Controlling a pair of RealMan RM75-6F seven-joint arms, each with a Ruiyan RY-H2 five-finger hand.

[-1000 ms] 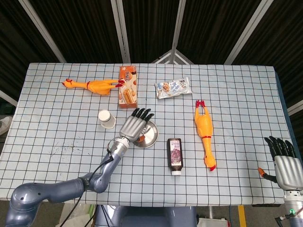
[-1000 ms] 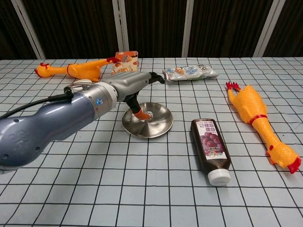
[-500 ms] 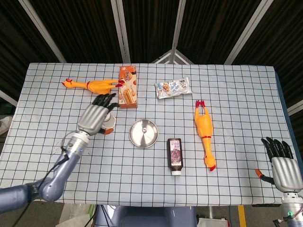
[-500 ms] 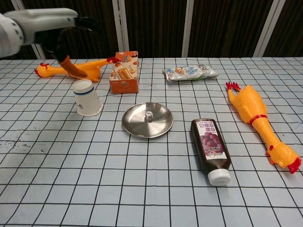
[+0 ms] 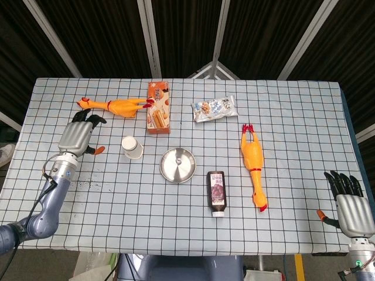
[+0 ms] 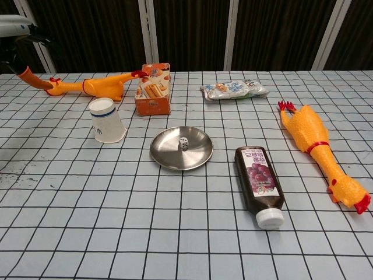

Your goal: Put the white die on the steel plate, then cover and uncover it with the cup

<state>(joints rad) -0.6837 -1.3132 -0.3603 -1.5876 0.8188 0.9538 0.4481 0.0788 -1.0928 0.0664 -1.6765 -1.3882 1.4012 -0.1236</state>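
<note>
Left hand point(image 5: 77, 136): held open, empty, far left.
Right hand point(image 5: 350, 206): open, empty.
Die point(image 6: 183, 143): on plate point(image 6: 198, 156).
Cup point(image 6: 107, 121): upside down, mouth down.

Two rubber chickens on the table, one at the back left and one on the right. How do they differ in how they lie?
The back-left chicken lies crosswise along the far edge, feet touching the snack box; the right chicken lies lengthwise, feet toward the far side, head toward the robot. The right chicken has open cloth around it and lies beside the sauce bottle, not touching it. In the chest view the right one looks bigger, perhaps only because it is nearer. Both are orange with red feet.
</note>
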